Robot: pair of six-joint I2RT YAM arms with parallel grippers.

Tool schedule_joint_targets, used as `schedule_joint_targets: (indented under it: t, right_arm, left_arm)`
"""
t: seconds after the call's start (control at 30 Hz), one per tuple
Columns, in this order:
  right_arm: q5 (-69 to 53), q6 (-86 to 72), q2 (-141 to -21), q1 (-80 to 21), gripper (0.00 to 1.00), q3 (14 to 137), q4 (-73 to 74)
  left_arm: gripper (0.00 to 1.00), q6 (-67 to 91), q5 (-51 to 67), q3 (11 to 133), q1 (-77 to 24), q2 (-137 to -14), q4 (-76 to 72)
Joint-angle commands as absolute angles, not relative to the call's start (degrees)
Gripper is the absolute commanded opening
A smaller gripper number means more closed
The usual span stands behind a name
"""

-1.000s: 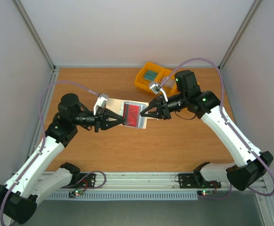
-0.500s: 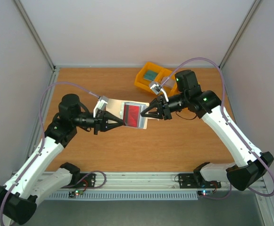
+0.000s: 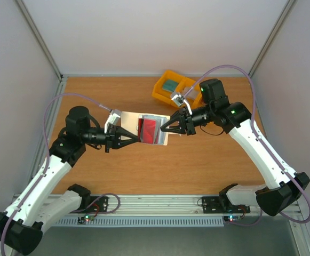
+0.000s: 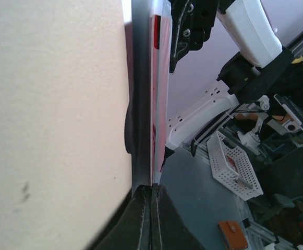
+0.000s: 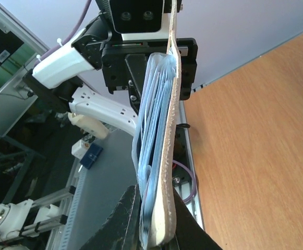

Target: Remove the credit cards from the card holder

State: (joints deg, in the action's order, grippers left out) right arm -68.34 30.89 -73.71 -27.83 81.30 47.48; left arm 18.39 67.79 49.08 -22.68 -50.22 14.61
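Since one second ago, the left claw (image 3: 137, 137) has closed fully and its arm has pulled back a little toward its own side. More of the red card now shows at the left edge of the pockets. The holder does not lie on the tabletop (image 3: 197, 160); it hangs in the air above the middle of it, stretched between the two arms. The right claw (image 3: 163, 129) is pressed together on the right edge of the holder, and its wrist view shows the cream outer wall and the pale blue pockets standing up from between its fingers. The left claw has its fingers pressed tight, and its wrist view shows a thin white and red edge running straight out from between them. I judge that it pinches the left edge of the red card (image 3: 149, 130), although the view is too close to be fully sure that it is the card and not a pocket layer. The card lies with its long side front to back, across the line between both claws, and its free edge points to the left arm, which is the nearer one. So the coming pull should probably go straight to the left, away from the right claw, while the right claw keeps the holder in place. If the pull is slanted, the card may jam in the pocket. A yellow bin (image 3: 160, 93) stands at the far side, behind the right arm.
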Motion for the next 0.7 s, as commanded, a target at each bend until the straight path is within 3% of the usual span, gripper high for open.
schedule_joint_targets:
  t: [0.0, 0.03, 0.13, 0.27, 0.37, 0.67]
  right_arm:
    - [-71.71, 29.93, -72.45, -27.42, 0.01, 82.71, 45.91]
    - [-71.8, 29.89, -72.35, -27.42, 0.01, 82.71, 45.86]
    - [-72.46, 29.73, -72.27, -27.42, 0.01, 82.8, 45.79]
    - [-73.24, 30.48, -72.33, -27.42, 0.01, 82.81, 46.75]
    - [-73.64, 31.0, -72.21, -27.42, 0.01, 82.79, 47.11]
    - [-73.33, 31.07, -72.08, -27.42, 0.01, 82.27, 47.3]
  left_arm:
    - [0.07, 17.81, 68.53, 49.25, -22.43, -49.44, 12.16]
    - [0.17, 19.16, 68.18, 48.88, -22.47, -49.53, 10.84]
    - [0.3, 24.27, 67.38, 48.06, -22.46, -50.14, 4.99]
    - [0.31, 29.2, 61.06, 50.56, -20.41, -51.87, 1.38]
    - [0.34, 34.6, 64.99, 50.34, -19.85, -53.15, -9.71]
    - [0.33, 34.88, 64.5, 52.46, -22.23, -54.92, -10.28]
